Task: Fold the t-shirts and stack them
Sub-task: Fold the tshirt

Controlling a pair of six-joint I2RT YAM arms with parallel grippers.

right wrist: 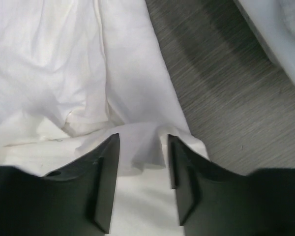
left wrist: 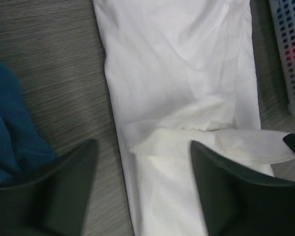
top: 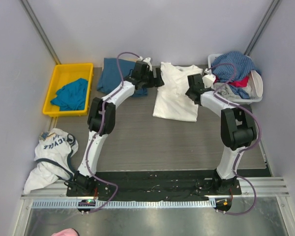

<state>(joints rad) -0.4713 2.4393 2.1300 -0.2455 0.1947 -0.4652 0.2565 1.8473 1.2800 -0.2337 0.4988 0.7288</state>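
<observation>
White tee [top: 175, 93] lying on the tabletop [top: 152, 142] near 12 o'clock, folded into a long strip. Blue tee [top: 117, 73] just beside it, toward 11 o'clock.

Left pincer [top: 159, 77] at the strip's far-left edge, jaws apart, nothing held. In its wrist view, a turned-over flap of white cloth between the open fingers [left wrist: 226, 196]. Right pincer [top: 191, 93] at the strip's right edge — jaws apart too, a small ruffle of cloth in the gap, not pinched.

Looks like a fold just laid down. Best done by lifting both pincers straight up, slowly, so no cloth snags and drags. Then a check for even edges and a flat flap before the next fold.

Hard to tell: any black marks on the white tee — none showing, maybe face down. Pincer tips mostly hidden by the arms from above. Blue tee partly covered by the left arm, so its shape unclear.
</observation>
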